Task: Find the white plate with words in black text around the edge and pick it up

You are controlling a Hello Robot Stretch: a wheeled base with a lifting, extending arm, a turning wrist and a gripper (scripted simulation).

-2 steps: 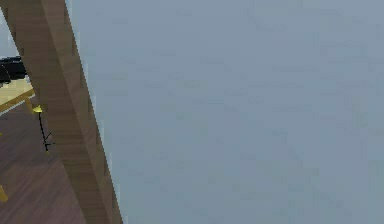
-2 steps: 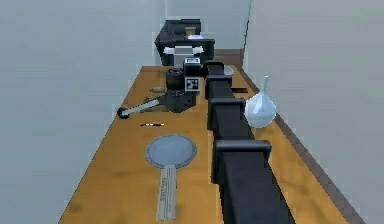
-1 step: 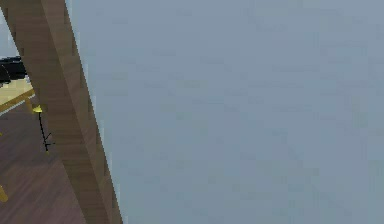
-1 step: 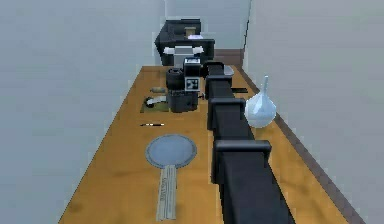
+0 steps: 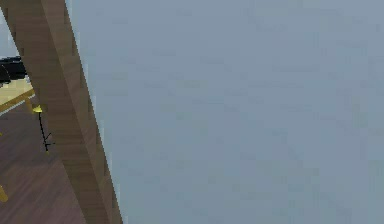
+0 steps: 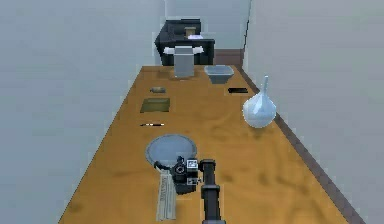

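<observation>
Rising from the arm side view's bottom edge, the dark arm (image 6: 212,198) reaches over the near end of a long wooden table (image 6: 260,170). At its far end sit two small white marked squares (image 6: 186,166), with the gripper (image 6: 166,192) to their left, its thin fingers lying over the tabletop. Whether the claw is released or grasping cannot be told, nor whether it holds anything, since a round grey plate (image 6: 169,149) lies on the table just beyond it. The plate has a paler rim, and any lettering on it is too small to make out.

Farther along the table, a thin small item (image 6: 152,124) lies toward the left edge, followed by a flat tan patch (image 6: 153,105) and a small greyish rounded item. On the right side stands a pale flask-shaped vase (image 6: 260,108), upright and well apart from the plate. Beyond it lie a flat black item (image 6: 237,91) and a grey bowl (image 6: 220,72), with a pale grey box (image 6: 184,62) standing to the bowl's left. A black cabinet (image 6: 180,36) stands past the table's far end.

Ahead of the robot, a wooden post (image 5: 65,100) borders a grey-blue wall (image 5: 250,110). To the left of the post are dark wooden floor (image 5: 30,180) and a yellow thing on a thin black stand (image 5: 41,125).
</observation>
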